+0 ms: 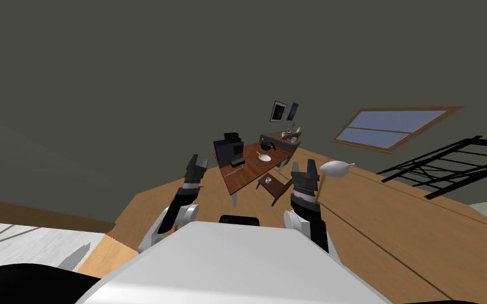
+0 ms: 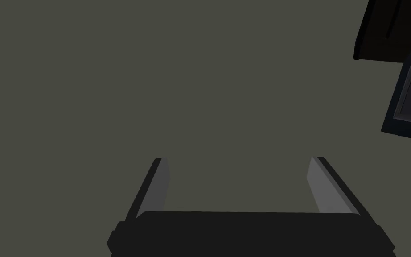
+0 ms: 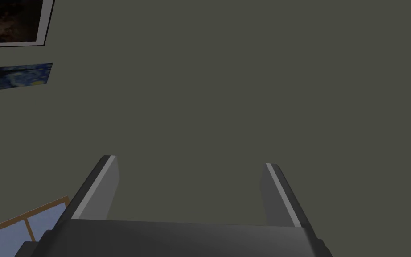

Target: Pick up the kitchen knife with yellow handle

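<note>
A brown table [image 1: 250, 174] stands some way ahead on the wooden floor. On its near part lies a thin pale item [image 1: 232, 172] that may be the knife; its handle colour is too small to tell. A black machine [image 1: 229, 148] and a white dish [image 1: 264, 157] also sit on the table. My left gripper [image 1: 196, 161] [image 2: 239, 160] is raised, open and holding nothing, short of the table's left edge. My right gripper [image 1: 304, 168] [image 3: 190, 163] is also up and open, with nothing between its fingers, short of the table's right side.
A low brown stool [image 1: 273, 187] with a small bowl [image 1: 268, 180] stands by the table's near right. A cabinet [image 1: 279, 141] with clutter sits behind. A white rounded object [image 1: 335, 168] is just right of my right gripper. Black railing [image 1: 448, 163] runs far right.
</note>
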`<state>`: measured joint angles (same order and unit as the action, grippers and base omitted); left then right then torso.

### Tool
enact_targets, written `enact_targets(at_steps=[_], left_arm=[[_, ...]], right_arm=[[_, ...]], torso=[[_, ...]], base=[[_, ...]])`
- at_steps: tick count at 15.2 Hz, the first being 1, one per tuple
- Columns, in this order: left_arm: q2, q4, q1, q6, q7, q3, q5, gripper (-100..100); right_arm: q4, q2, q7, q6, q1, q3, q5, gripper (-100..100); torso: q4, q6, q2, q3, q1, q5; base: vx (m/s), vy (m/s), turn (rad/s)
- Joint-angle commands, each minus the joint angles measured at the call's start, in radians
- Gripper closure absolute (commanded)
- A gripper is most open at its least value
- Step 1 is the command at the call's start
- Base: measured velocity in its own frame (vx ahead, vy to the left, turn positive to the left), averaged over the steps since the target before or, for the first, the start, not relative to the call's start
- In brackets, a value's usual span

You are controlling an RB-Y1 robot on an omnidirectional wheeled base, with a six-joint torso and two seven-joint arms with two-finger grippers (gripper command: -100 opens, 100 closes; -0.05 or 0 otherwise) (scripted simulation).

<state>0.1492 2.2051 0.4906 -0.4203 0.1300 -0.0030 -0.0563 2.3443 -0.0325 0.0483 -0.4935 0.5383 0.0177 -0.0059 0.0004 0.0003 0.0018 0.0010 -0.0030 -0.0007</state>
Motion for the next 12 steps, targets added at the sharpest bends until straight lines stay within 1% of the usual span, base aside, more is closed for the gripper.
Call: enact_targets(at_steps=[1,2,3,4,5,6,7,8,9,10,11,12], left_arm=[[0.018,-0.021,-0.005,0.05,0.023,0.02,-0.02,-100],[0.018,-0.021,-0.005,0.064,0.023,0.02,-0.02,-100],[0.033,-0.039,-0.01,0.088,0.041,0.037,-0.036,-100],[0.033,-0.039,-0.01,0.11,0.041,0.037,-0.036,-100],[0.047,-0.06,-0.015,0.136,0.06,0.056,-0.053,-100],[0.047,-0.06,-0.015,0.156,0.06,0.056,-0.053,-100],[0.047,-0.06,-0.015,0.16,0.06,0.056,-0.053,-100],[0.062,-0.082,-0.021,0.188,0.079,0.076,-0.071,-100],[0.062,-0.082,-0.021,0.208,0.079,0.076,-0.071,-100],[0.062,-0.082,-0.021,0.212,0.079,0.076,-0.071,-100],[0.076,-0.106,-0.027,0.247,0.098,0.097,-0.09,-100],[0.076,-0.106,-0.027,0.266,0.098,0.097,-0.09,-100]], right_arm=[[0.0,0.0,0.0,0.0,0.0,0.0,0.0,0],[0.0,0.0,0.0,0.0,0.0,0.0,0.0,0],[0.0,0.0,0.0,0.0,0.0,0.0,0.0,0],[0.0,0.0,0.0,0.0,0.0,0.0,0.0,0],[0.0,0.0,0.0,0.0,0.0,0.0,0.0,0],[0.0,0.0,0.0,0.0,0.0,0.0,0.0,0],[0.0,0.0,0.0,0.0,0.0,0.0,0.0,0],[0.0,0.0,0.0,0.0,0.0,0.0,0.0,0],[0.0,0.0,0.0,0.0,0.0,0.0,0.0,0],[0.0,0.0,0.0,0.0,0.0,0.0,0.0,0],[0.0,0.0,0.0,0.0,0.0,0.0,0.0,0],[0.0,0.0,0.0,0.0,0.0,0.0,0.0,0]], torso=[[0.0,0.0,0.0,0.0,0.0,0.0],[0.0,0.0,0.0,0.0,-0.001,0.0],[0.0,0.0,0.0,0.0,-0.001,0.0],[0.0,0.0,0.0,0.0,-0.001,0.0],[0.0,0.0,0.0,0.0,-0.002,0.0],[0.0,0.0,0.0,0.0,-0.002,0.0],[0.0,0.0,0.0,0.0,-0.002,0.0],[0.0,0.0,0.0,0.0,-0.001,0.0],[0.0,0.0,0.0,0.0,-0.001,0.0],[0.0,0.0,-0.001,0.0,-0.001,0.0],[0.0,0.0,-0.001,0.0,0.0,0.0],[0.0,0.001,-0.001,-0.001,0.0,0.0]], base=[[-0.02,-0.06,-0.216],[-0.019,-0.06,-0.189],[-0.014,-0.071,-0.207],[-0.012,-0.068,-0.154],[-0.018,-0.073,-0.197],[-0.018,-0.077,-0.173],[-0.01,-0.055,-0.054],[-0.007,-0.058,-0.152],[-0.004,-0.057,-0.173],[0.0,-0.034,-0.072],[0.003,-0.043,-0.23],[-0.002,-0.048,-0.206]])
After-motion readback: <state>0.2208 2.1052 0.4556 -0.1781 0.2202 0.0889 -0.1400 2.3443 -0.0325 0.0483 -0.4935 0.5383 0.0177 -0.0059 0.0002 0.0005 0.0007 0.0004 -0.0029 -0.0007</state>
